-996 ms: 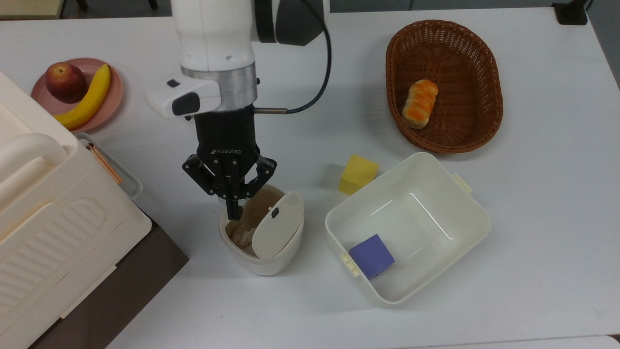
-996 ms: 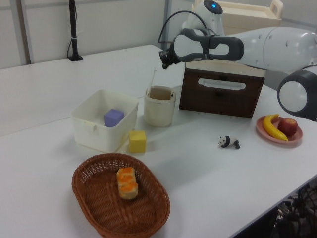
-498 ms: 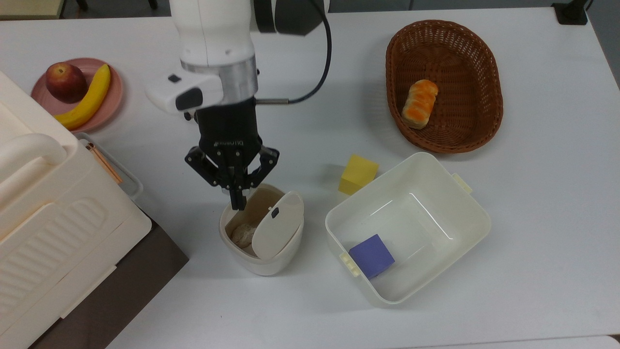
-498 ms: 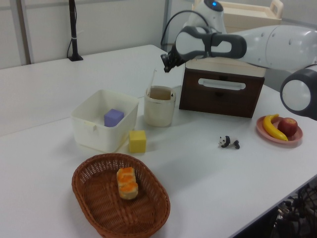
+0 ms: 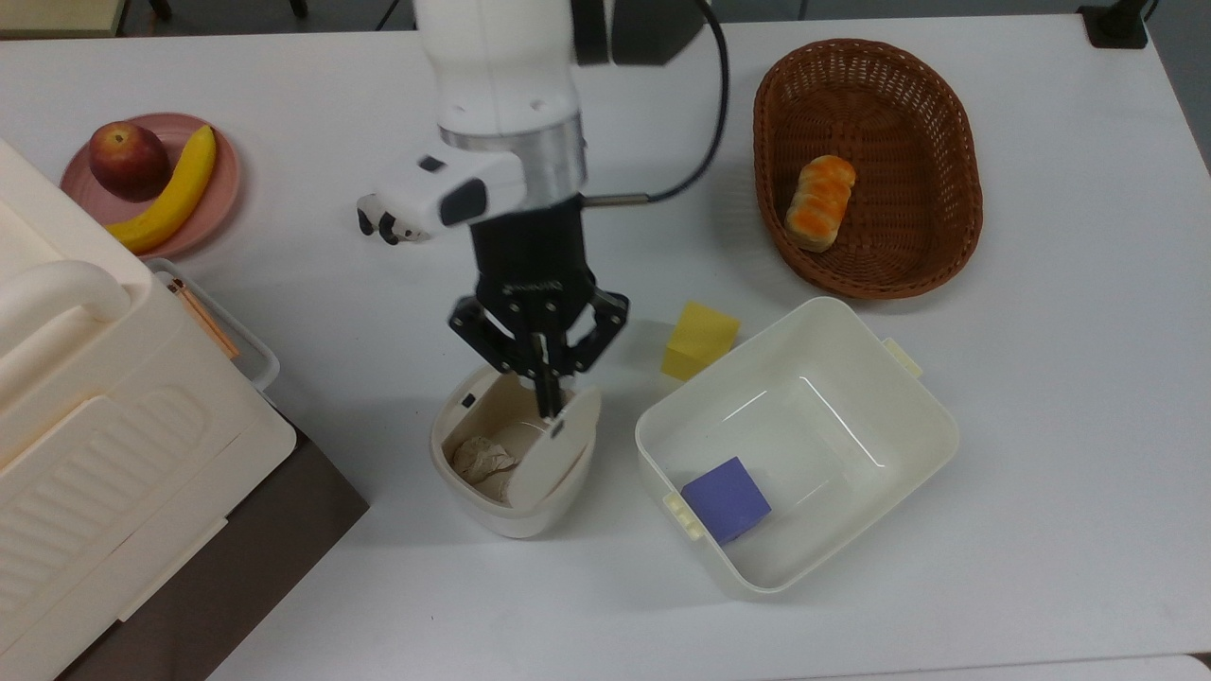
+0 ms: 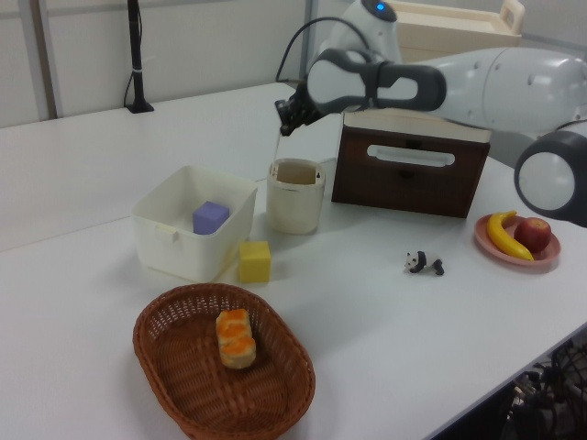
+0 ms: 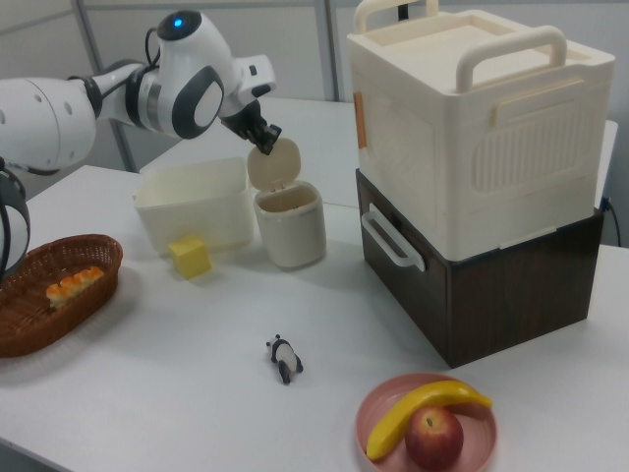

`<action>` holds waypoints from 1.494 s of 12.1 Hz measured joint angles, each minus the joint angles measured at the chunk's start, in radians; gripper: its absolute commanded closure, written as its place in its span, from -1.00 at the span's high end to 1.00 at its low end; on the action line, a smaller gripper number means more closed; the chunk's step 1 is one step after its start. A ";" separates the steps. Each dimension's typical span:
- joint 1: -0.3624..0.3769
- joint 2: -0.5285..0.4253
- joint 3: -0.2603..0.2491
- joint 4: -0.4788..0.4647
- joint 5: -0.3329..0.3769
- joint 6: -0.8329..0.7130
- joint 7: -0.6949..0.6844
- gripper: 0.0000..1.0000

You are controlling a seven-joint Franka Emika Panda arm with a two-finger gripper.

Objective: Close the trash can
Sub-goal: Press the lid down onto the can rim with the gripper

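Trash can (image 5: 509, 473) stands just beside the white tub (image 5: 908, 445), on the top view's left, lid (image 5: 555, 452) raised near upright, crumpled paper (image 5: 481, 461) inside. Gripper (image 5: 546, 405), fingers pressed together, tips against the lid's upper edge.

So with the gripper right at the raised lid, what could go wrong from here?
1. The gripper sits at the top edge of the lid, which stands nearly upright; it could slip off and leave the lid open.
2. The trash can looks light and stands free on the table, so a sideways push could tip or slide it toward the white tub.
3. Crumpled paper inside might stop the lid seating.
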 measured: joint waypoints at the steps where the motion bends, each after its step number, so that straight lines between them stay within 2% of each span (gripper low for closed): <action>1: 0.010 0.015 0.000 0.000 0.000 0.024 0.012 -0.84; 5: 0.006 0.015 -0.008 0.013 0.000 0.037 0.032 -0.85; 11: -0.013 -0.037 -0.013 0.021 0.005 0.037 0.045 -0.84; 13: -0.011 -0.026 -0.009 0.020 0.006 0.044 0.045 -0.84; 16: -0.010 0.019 -0.007 0.019 0.006 0.166 0.064 -0.83; 18: -0.010 0.036 -0.007 0.018 0.006 0.189 0.064 -0.83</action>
